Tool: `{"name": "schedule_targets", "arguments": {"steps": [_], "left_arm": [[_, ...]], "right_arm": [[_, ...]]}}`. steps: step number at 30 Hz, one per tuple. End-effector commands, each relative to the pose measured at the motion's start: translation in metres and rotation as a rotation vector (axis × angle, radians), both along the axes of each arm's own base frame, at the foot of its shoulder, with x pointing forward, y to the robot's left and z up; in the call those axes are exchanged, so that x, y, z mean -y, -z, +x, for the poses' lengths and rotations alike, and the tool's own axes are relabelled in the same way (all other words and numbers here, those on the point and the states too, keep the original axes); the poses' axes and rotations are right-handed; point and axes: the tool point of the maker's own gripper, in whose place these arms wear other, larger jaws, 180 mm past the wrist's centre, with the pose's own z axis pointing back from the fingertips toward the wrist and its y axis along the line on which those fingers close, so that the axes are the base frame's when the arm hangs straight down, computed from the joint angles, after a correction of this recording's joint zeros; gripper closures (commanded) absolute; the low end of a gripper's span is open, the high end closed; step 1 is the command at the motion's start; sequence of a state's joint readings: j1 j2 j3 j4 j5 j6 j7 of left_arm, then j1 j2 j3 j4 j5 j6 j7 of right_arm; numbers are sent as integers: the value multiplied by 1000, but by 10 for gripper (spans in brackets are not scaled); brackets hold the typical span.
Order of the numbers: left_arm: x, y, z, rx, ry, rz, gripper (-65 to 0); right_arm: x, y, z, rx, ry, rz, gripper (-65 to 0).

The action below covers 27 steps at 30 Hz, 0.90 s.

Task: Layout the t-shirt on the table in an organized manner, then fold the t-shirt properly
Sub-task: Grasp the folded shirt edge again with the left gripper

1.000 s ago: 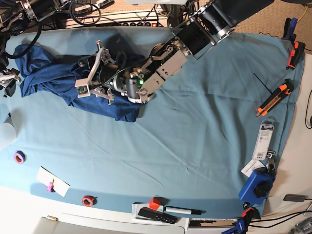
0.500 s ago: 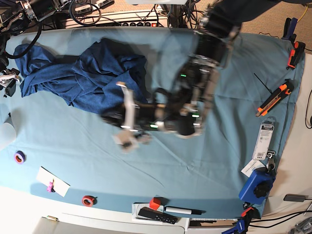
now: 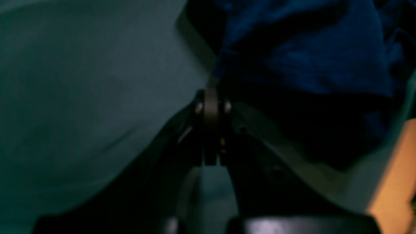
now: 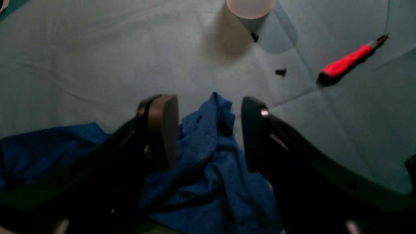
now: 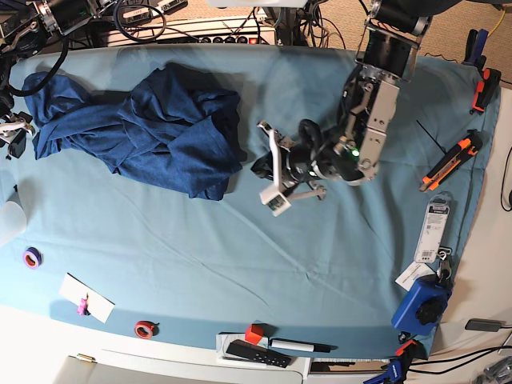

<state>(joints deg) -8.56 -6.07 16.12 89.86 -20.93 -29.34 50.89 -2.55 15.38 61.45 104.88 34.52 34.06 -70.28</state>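
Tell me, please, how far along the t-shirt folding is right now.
Nothing looks finished: the t-shirt lies bunched in a heap on the table, not spread. In hand: the right claw hovers part open well above the table, empty, and the left claw is shut just off the shirt's edge, apparently empty. Left to do: flattening it out and every fold.

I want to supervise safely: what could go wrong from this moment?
The left gripper is shut beside the t-shirt, apparently without cloth, so a pull may move nothing. The right gripper hovers open well above the table and may pinch several layers if it comes down on the bunched shirt. Spreading could sweep the red-handled tool.
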Motion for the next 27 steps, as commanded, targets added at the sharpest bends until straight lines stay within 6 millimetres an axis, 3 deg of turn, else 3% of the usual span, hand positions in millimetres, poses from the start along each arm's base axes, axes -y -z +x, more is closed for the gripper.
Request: {"name": "schedule_targets", "arguments": {"steps": [1,5,12,17,27], "left_arm": [[6,-13,10,57,-13,-18,0],[11,0,15,118,-40,69,0],[21,40,9,81,-31,174,0],[48,23,4,27,17,65,0],[122,-36,-22,-52,202,-199,0]], "right_arm": [[4,-19,6,49,-10,-41,-309],[4,-19,5,48,-10,-41,-309],[4,-19,5,48,-10,-41,-309],[4,-19,6,49,-11,-40,-309],[4,-20,6,50,-10,-42,-309]]}}
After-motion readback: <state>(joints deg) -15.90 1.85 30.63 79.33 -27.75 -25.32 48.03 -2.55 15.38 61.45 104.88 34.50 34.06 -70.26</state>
